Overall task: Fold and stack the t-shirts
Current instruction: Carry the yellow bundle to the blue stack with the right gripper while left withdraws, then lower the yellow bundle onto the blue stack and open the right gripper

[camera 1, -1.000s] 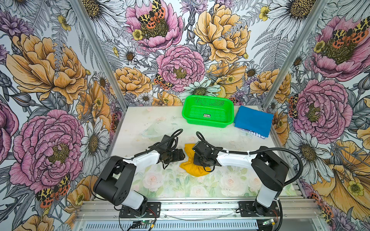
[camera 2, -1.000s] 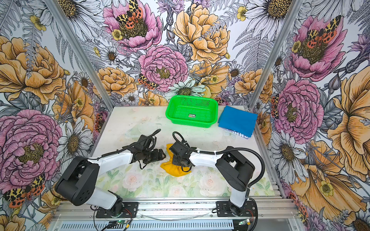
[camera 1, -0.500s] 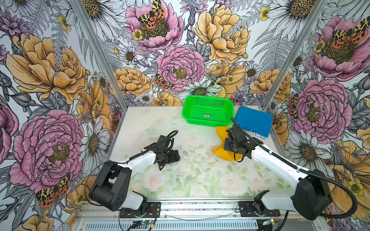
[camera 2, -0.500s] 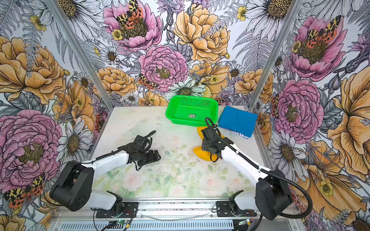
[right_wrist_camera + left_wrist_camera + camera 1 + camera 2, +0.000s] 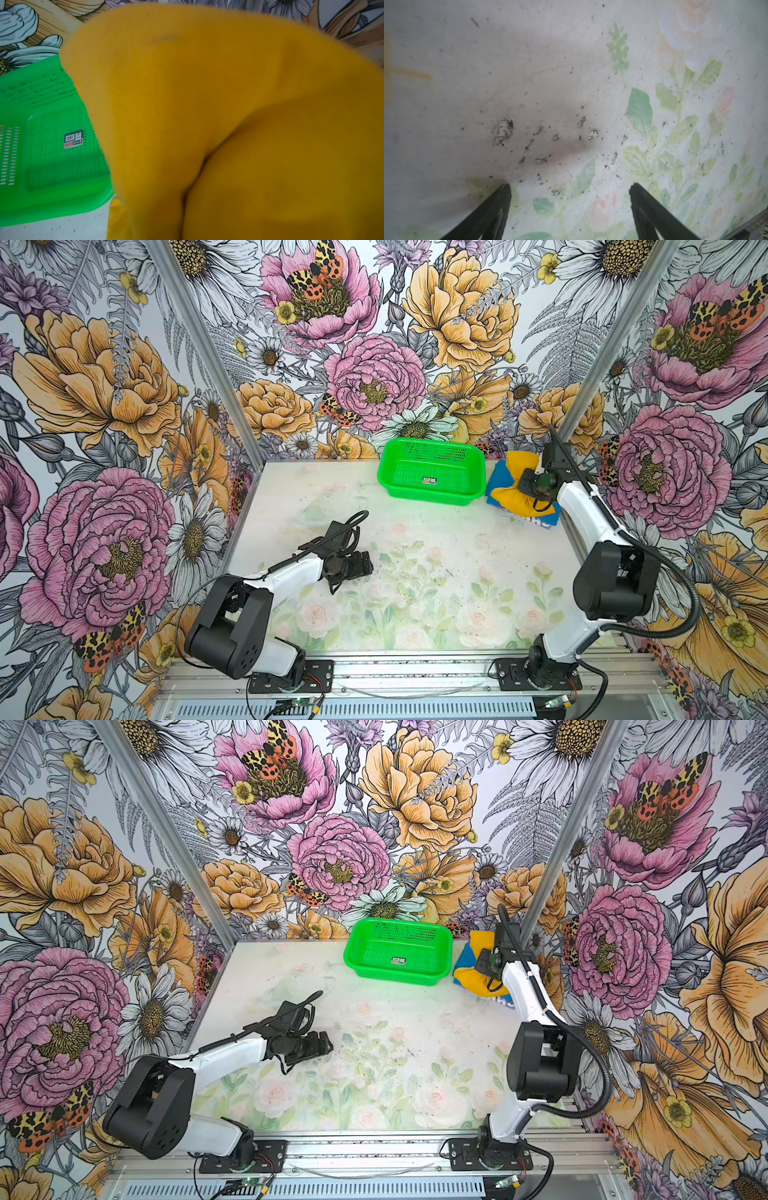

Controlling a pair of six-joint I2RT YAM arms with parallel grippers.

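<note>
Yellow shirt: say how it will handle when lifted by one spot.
Probably floppy: the yellow shirt droops in bulging folds over the blue shirt. Likely light, since the right pincer alone seems to hold it up. Its fuzzy cloth suggests it won't slip easily.

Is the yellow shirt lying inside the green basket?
No, the yellow shirt is over the blue shirt, beside the green basket, whose inside shows only a small label.
</note>
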